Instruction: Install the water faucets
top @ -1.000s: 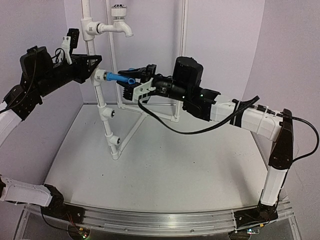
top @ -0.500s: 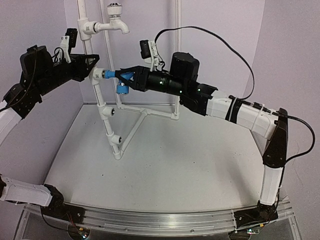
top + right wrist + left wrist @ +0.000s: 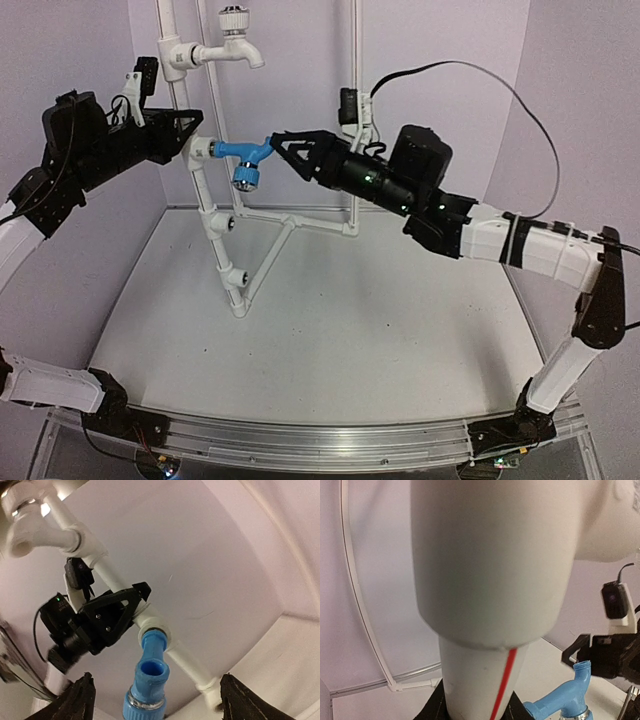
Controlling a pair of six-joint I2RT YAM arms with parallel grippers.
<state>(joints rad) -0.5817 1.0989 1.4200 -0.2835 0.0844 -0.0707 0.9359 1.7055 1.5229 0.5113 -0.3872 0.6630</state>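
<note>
The blue faucet (image 3: 243, 152) has just been let go. A second ago it was held in the right gripper (image 3: 290, 150) close to the white pipe frame (image 3: 213, 225). Half a second ago it was being pushed and turned into a side socket. Now the right gripper has been pulled back a little. Its two fingers are spread wide and nothing is held between them, which is seen best from the right wrist. The blue faucet is left sticking out of the socket by itself, so it seems to be stuck in. Its round knob hangs down and its spout points up toward the open fingers, so it looks upside down and may need one more turn. The frame is gripped by the left gripper (image 3: 185, 135) just above that socket, with a black finger pressed on each side of the pipe, and it has not been moved. The white faucet (image 3: 232, 45) is already fitted higher up on the frame, with its knob on top. Both faucets are now on the frame, so the job looks almost done.
</note>
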